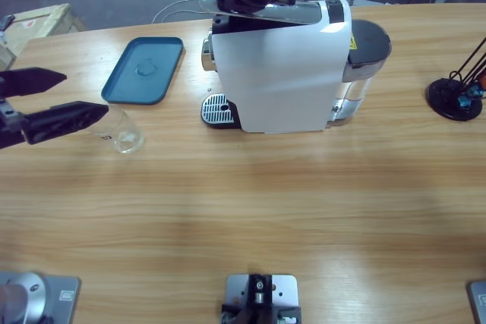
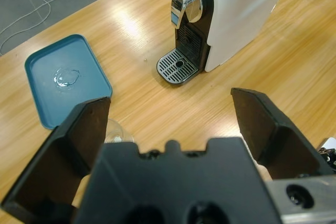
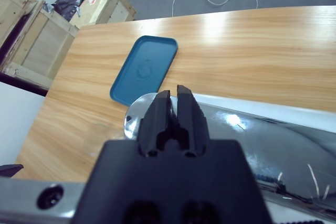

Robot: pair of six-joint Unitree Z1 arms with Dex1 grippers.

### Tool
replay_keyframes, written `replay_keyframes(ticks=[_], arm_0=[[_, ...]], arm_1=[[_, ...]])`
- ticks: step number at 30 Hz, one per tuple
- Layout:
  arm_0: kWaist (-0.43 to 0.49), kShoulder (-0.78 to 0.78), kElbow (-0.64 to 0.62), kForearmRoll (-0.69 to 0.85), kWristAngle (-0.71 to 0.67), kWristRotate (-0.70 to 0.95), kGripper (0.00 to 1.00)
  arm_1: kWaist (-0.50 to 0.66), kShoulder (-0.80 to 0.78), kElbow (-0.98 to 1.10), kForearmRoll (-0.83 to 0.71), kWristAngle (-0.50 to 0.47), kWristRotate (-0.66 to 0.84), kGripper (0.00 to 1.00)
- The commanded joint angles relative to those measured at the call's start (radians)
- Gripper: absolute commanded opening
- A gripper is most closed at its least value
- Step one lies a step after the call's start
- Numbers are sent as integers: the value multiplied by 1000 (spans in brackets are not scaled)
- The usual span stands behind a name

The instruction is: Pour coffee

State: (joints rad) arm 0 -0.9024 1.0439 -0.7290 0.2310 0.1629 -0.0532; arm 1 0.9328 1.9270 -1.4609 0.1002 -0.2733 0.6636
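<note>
Left wrist view first: the left gripper (image 2: 170, 124) has its two black jaws spread wide with nothing between them, and the small clear drinking glass (image 2: 116, 134) peeks out just beside the left-hand jaw, standing on the long wooden table (image 2: 157, 108). From the high view that glass (image 1: 121, 130) sits touching or just past the nearer jaw tip of the left gripper (image 1: 72, 96), so I can't say it is truly between the jaws. It looks empty; I see no coffee in it or anywhere else.

Over at the white and black capsule coffee machine (image 1: 281, 66), the right gripper (image 3: 175, 94) has its jaws nearly closed, hanging right over the shiny chrome lever (image 3: 231, 124) on top; whether it touches the lever I can't tell. The perforated drip tray (image 1: 216, 109) under the spout is bare. A teal rectangular plastic tray (image 1: 144, 70) lies near the glass, with a small wet smear on it.

My reading: early days. The glass is yet to be gripped, placed under the spout and filled, and any pouring comes after.
</note>
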Motion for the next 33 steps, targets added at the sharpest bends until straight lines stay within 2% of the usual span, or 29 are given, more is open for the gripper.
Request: replay_keyframes(ticks=[1, 16, 33], arm_0=[[-1, -21, 39, 25, -10, -11, 991], [-1, -1, 41, 24, -8, -13, 991], [-1, -5, 45, 25, -6, -14, 991]], arm_1=[[11, 203, 91, 81, 48, 11, 0], [-19, 245, 98, 133, 105, 28, 0], [-6, 258, 101, 177, 105, 16, 0]])
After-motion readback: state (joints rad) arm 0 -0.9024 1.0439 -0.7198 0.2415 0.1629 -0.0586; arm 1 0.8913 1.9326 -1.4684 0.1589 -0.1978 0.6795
